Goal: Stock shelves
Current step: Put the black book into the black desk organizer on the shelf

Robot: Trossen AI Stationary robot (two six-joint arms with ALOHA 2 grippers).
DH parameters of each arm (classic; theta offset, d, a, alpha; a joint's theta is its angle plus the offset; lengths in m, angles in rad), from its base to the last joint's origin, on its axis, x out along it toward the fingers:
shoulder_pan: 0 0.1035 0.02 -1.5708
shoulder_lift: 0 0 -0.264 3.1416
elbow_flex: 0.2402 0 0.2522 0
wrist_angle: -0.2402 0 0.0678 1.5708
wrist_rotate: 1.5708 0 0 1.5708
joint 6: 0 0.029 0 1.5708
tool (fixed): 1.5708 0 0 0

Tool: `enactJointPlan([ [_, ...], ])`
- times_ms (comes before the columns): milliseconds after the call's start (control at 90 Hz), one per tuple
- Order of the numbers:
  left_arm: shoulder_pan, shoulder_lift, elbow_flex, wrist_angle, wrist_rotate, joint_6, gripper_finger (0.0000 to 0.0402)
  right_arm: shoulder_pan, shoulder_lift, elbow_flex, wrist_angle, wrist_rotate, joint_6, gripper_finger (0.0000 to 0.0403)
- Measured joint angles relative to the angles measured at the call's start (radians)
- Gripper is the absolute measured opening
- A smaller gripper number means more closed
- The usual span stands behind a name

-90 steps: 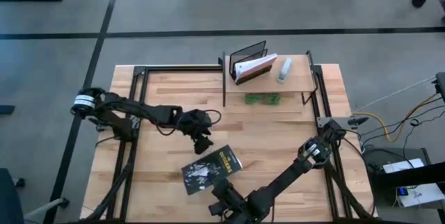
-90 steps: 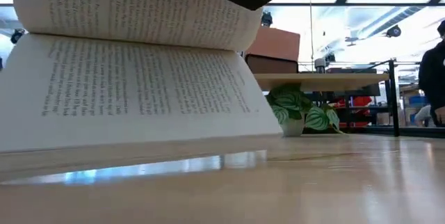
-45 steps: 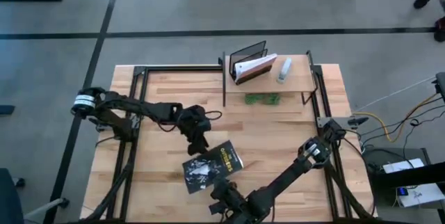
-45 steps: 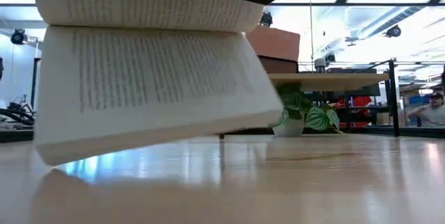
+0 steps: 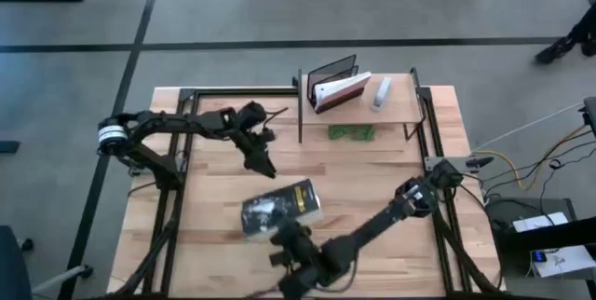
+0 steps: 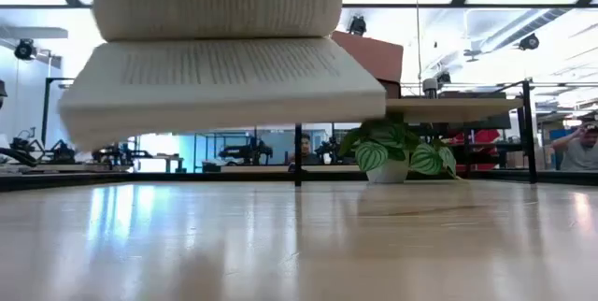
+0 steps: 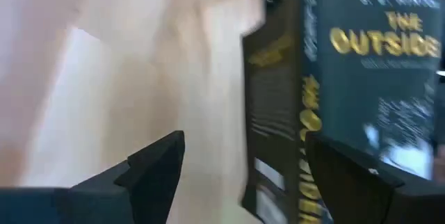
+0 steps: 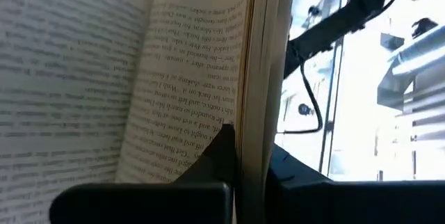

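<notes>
The right gripper clamps a paperback book clear of the tabletop; the riser shelf lies well beyond, at the far edge. The left gripper hovers open nearby.

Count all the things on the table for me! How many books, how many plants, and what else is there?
Books: 2, the dark book held up by the right gripper, and one in the wire rack
Plants: 1, a leafy plant under the shelf
Bottles: 1, white bottle on the shelf
Racks: 1
Shelves: 1
Total: 6
</notes>
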Motion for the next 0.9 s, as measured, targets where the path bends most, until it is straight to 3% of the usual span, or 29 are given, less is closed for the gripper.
enactJointPlan([
  [144, 0.003, 0.000, -0.017, -0.011, 0.138, 0.010, 0.0286, -0.037, 0.000, 0.049, -0.007, -0.005, 0.000, 0.0000],
  [444, -0.001, -0.007, -0.019, 0.007, 0.266, 0.005, 0.0273, -0.070, 0.000, 0.143, -0.013, -0.022, -0.005, 0.0000],
  [900, -0.087, -0.022, 0.039, 0.046, 0.276, -0.009, 0.0273, -0.070, -0.003, 0.109, -0.022, -0.054, 0.026, 0.0000],
])
